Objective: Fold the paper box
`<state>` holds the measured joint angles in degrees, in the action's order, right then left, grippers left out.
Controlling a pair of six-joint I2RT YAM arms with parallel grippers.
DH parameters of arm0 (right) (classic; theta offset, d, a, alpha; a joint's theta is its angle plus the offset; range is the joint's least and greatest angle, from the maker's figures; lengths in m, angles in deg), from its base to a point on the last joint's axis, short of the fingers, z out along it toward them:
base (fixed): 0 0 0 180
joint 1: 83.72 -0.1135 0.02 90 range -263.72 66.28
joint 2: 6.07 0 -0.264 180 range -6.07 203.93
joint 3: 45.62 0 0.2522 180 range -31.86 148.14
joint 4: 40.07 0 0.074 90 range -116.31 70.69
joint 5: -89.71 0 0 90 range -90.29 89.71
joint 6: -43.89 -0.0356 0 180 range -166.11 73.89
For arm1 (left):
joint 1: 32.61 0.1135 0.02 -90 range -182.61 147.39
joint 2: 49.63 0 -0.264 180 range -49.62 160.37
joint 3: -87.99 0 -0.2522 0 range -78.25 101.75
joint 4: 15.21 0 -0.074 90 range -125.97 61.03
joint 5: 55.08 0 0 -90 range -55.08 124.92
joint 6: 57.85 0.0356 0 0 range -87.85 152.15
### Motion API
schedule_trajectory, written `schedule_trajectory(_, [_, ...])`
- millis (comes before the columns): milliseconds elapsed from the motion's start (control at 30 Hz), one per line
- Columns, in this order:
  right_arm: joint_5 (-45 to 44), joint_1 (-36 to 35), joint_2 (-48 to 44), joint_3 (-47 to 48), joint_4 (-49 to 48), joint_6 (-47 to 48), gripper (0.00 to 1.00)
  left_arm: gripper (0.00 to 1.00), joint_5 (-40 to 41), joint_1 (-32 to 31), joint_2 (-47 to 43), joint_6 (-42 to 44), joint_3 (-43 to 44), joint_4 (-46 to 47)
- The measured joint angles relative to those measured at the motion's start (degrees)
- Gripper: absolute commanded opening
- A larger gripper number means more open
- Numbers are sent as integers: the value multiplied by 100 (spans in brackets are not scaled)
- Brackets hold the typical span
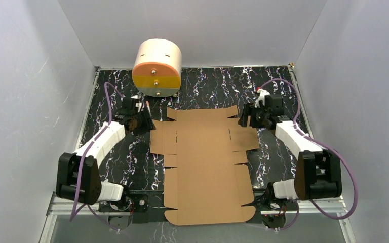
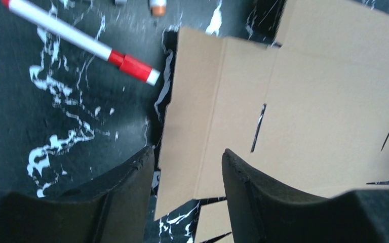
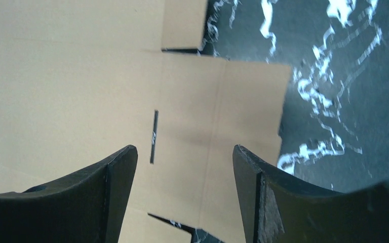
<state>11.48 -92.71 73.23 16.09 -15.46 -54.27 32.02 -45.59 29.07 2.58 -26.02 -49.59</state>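
The paper box is a flat sheet of brown cardboard with flaps, slots and creases, spread on the dark marbled table. My left gripper hangs over its far left side flap. In the left wrist view the gripper is open, with the flap's edge showing below the gap and nothing held. My right gripper hangs over the far right side flap. That gripper is also open, and the flat cardboard lies beneath it.
A cream cylinder with an orange and yellow front stands at the back, just behind the sheet's far left corner. A white marker with a red cap lies on the table left of the left flap. White walls enclose the table on three sides.
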Motion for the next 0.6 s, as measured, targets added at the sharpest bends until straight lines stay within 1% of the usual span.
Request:
schedule_trajectory(100, [256,391,-385,-474,-111,-118,81,50,-131,92,-328,-74,-483,22])
schedule_trajectory(233, [367,815,-704,-999,-205,-334,82,51,-299,151,-588,-236,-872,103])
schedule_trajectory(300, [437,1104,-772,-1217,-247,-435,82,51,-437,162,-603,-352,-1005,188])
schedule_trajectory(400, [525,1340,-754,-1447,-332,-553,81,51,-704,162,-514,-492,-1128,339])
schedule_trajectory(467, [601,1381,-678,-1510,-387,-590,79,50,-861,162,-361,-562,-1141,433])
schedule_trajectory(600, [791,1392,-409,-1513,-603,-629,66,47,-999,162,-157,-605,-1141,540])
